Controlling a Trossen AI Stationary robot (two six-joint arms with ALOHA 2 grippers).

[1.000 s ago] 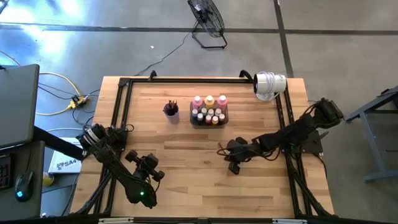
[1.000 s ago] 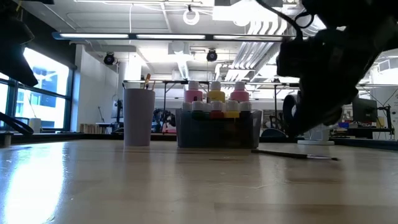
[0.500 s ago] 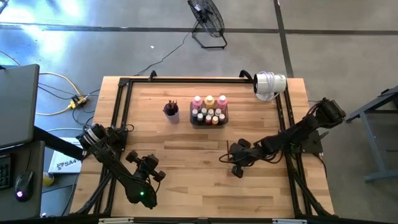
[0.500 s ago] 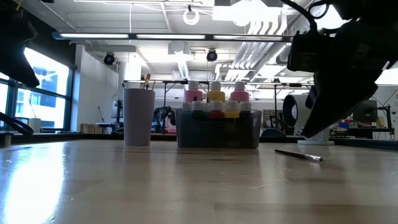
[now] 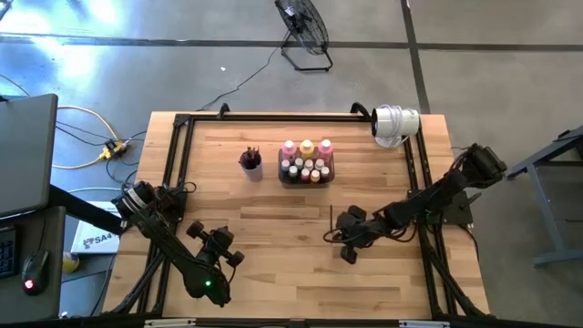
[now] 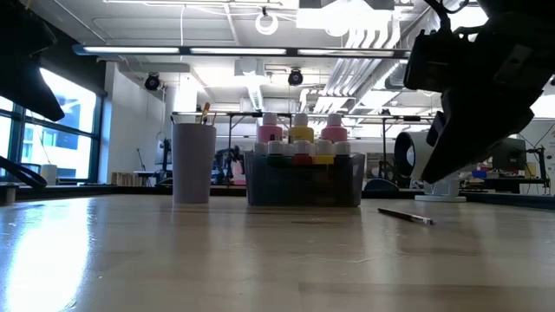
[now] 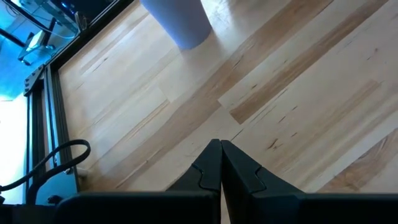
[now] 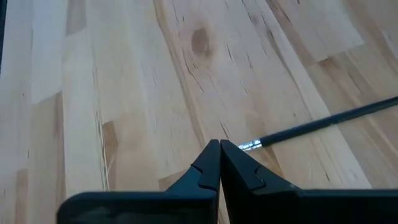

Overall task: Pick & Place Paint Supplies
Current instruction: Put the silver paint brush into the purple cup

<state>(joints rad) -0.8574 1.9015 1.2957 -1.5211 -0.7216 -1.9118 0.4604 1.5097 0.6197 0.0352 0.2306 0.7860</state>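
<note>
A loose paintbrush (image 8: 323, 127) lies flat on the wooden surface (image 5: 273, 264), just ahead of the right claw (image 8: 219, 149), whose fingers are pressed together and empty. The paint bottles (image 5: 307, 160) already stand in the tray (image 6: 303, 180) beside the purple cup (image 6: 193, 162). The left claw (image 7: 220, 150), likewise closed on nothing, waits at the near edge.

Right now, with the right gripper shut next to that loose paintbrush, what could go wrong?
1. The right gripper is shut with its tips at the paintbrush; pushing on could roll the brush away instead of gripping it.
2. The brush lies flat on the table, so a steep descent may jam the tips into the wood.
</note>
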